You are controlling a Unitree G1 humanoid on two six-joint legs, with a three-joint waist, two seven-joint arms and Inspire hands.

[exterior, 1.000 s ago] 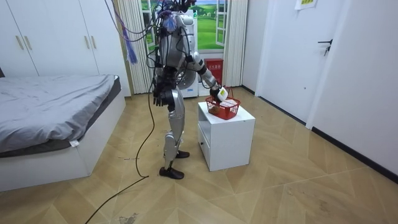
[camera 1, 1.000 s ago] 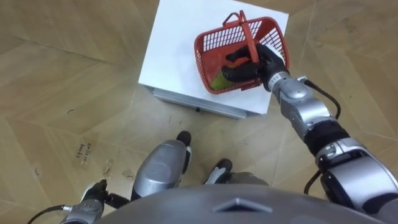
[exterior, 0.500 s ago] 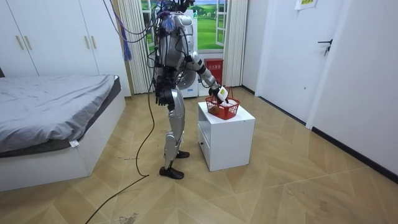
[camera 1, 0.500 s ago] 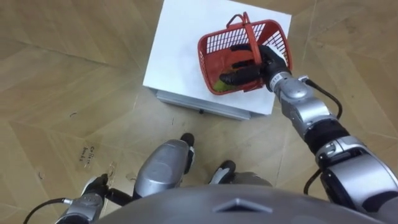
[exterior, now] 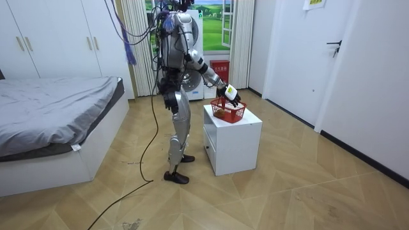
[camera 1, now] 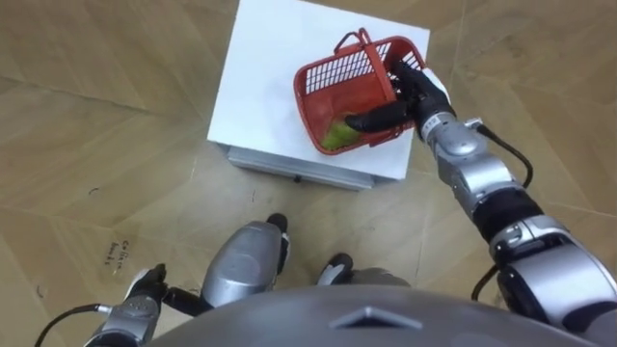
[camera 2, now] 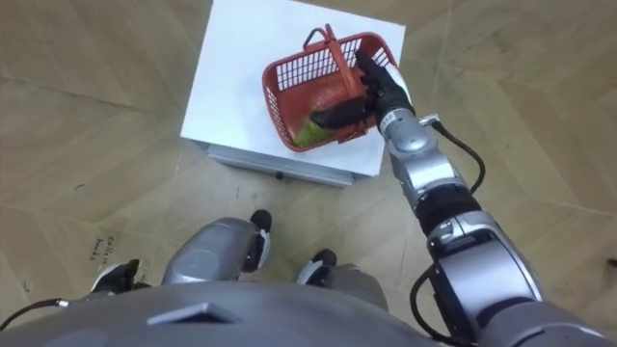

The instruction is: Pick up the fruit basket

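The right hand [camera 1: 413, 94] reaches into the basket [camera 1: 331, 73] from its right side. Thumb and fingers [camera 1: 403, 71] are open beside the red handle [camera 1: 378, 60] near where it meets the rim, with the thumb lying inside over the basket's floor. The basket is red, with mesh walls, and sits tilted over the right part of the cabinet [camera 1: 258, 92] top. Whether its base touches the top cannot be told. A green-yellow fruit [camera 1: 337, 135] lies in its near corner, just beside the thumb. In the room view the robot stands upright beside the white cabinet with its right arm stretched out and down to the basket. The left hand [camera 1: 138, 306] hangs by the hip, and it is open.
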